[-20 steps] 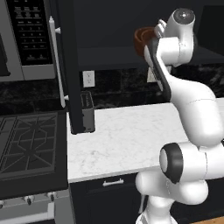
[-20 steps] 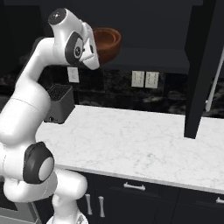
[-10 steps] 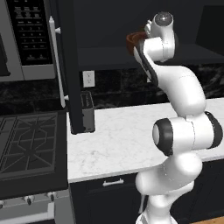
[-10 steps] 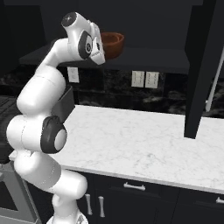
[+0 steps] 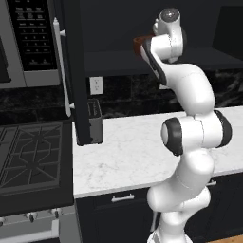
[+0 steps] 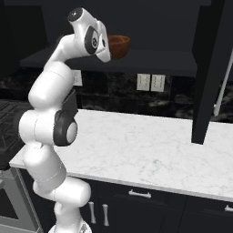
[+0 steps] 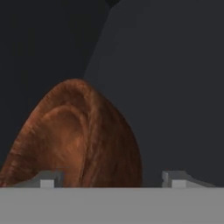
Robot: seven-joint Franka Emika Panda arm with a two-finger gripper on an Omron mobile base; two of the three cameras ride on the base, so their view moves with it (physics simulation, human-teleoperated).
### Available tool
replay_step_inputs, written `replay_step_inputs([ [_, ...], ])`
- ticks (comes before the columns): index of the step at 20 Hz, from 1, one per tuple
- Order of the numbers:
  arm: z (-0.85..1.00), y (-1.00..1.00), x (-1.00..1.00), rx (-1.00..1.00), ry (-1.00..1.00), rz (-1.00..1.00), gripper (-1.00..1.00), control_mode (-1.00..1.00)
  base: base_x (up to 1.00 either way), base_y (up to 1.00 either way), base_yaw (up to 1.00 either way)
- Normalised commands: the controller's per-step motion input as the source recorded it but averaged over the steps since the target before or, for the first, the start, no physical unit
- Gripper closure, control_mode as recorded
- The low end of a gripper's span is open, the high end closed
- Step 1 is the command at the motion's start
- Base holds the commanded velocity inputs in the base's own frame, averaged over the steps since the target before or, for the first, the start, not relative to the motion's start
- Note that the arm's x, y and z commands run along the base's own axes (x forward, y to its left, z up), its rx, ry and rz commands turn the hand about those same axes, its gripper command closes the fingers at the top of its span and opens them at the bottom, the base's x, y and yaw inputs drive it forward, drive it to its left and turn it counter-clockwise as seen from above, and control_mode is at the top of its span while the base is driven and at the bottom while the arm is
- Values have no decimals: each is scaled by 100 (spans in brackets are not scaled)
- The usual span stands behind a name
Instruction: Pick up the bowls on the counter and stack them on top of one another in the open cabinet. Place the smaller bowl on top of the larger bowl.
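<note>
Two reddish-brown wooden bowls sit on the dark shelf of the open cabinet (image 6: 159, 61); the smaller one is nested in the larger one. In the left base view a bit of the bowls (image 5: 139, 45) peeks out behind the raised arm. In the hand view the bowls lie close ahead, at the left. My gripper (image 7: 111, 179) is open, its fingertips wide apart. The left fingertip (image 7: 48, 178) overlaps the bowls and the right one stands apart from them. No bowl stands on the white counter (image 6: 150, 145).
The cabinet door (image 5: 76, 71) with its silver bar handle hangs open over the counter, next to a black toaster (image 5: 95, 121). The microwave (image 5: 28, 42) and the gas stovetop (image 5: 28, 156) are at the left. A second open door (image 6: 207, 68) hangs at the right.
The arm has swung its elbow and upper links round and stands more upright. The hand stays up at the shelf; the bowls have shifted only slightly.
</note>
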Motion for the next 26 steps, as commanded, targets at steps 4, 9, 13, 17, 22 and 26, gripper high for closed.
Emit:
replay_step_inputs([
  [4, -38, -1, -100, 0, -21, 0, -100, -100, 0, 0, 0],
  [9, -75, -1, -100, 0, -33, 0, -100, -100, 0, 0, 0],
  [13, -100, -18, -100, 0, -27, 0, -100, -100, 0, 0, 0],
  [17, -100, -38, -100, -1, -20, 0, -100, -100, 0, 0, 0],
  [22, -100, -75, -100, 0, -13, 0, -100, -100, 0, 0, 0],
  [26, -83, -100, -100, 15, -6, 0, -100, -100, 0, 0, 0],
])
